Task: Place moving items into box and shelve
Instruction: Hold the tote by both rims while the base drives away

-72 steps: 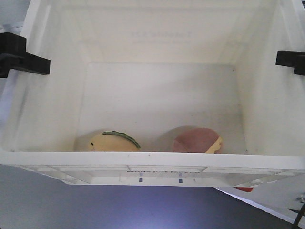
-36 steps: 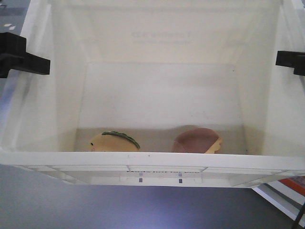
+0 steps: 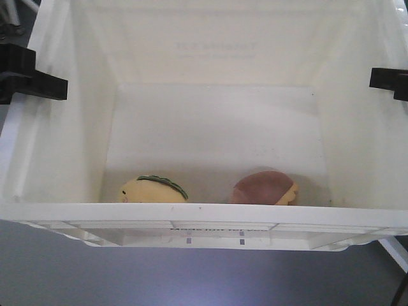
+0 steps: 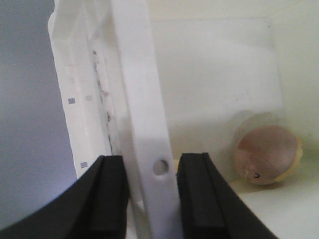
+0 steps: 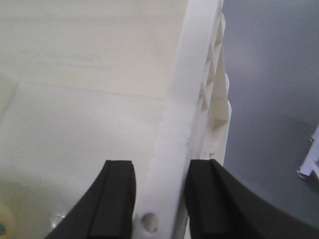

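The white box [image 3: 204,212] fills the front view, hanging above a grey floor. On its bottom, by the near wall, lie the moving items: a pale yellow toy with a green ridge [image 3: 153,189] on the left and a pinkish-red dome [image 3: 264,189] on the right, apart from each other. My left gripper [image 3: 32,80] is shut on the left rim. In the left wrist view that gripper [image 4: 152,169] has the rim [image 4: 137,89] between its pads, with the pinkish dome [image 4: 266,154] beyond. My right gripper [image 5: 159,172] is shut on the right rim [image 5: 182,109].
Grey floor [image 3: 127,280] lies below the box. A white frame piece [image 3: 396,252] shows at the lower right of the front view, and a white part [image 5: 310,159] sits at the right edge of the right wrist view.
The background under the box has slid: the red-and-white object at the lower right has passed out of view. Both grippers keep the same hold on the rims, and the toys have barely shifted.
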Robot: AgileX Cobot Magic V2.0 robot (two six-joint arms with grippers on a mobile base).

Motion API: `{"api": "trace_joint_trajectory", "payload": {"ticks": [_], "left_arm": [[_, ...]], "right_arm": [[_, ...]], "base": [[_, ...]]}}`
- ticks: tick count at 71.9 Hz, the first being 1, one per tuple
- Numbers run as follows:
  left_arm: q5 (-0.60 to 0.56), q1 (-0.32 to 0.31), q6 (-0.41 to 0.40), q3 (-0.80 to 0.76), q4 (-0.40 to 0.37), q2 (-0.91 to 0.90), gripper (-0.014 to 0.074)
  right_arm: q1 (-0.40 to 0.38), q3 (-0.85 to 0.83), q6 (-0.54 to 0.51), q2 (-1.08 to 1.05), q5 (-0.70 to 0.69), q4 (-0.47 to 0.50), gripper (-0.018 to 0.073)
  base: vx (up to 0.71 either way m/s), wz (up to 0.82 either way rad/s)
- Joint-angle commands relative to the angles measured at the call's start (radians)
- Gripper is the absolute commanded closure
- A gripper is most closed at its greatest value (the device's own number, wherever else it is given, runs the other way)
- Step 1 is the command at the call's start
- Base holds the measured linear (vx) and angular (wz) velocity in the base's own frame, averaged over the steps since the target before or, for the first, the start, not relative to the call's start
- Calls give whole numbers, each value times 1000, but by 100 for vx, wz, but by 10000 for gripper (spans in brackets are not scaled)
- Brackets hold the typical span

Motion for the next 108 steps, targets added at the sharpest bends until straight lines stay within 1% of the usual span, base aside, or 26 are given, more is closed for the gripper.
{"api": "trace_joint_trajectory", "payload": {"ticks": [1, 53, 108], "left_arm": [[-127, -4, 19, -37, -94, -35, 596], [-127, -3, 19, -36, -93, -35, 596], [-127, -2, 19, -36, -93, -35, 596]], "right_arm": [[0, -44, -23, -21, -100, 87, 565], [0, -44, -23, -21, -81, 87, 565], [0, -44, -23, -21, -74, 87, 565]], "base": [[-18, 81], [-17, 89], [-11, 69]]}}
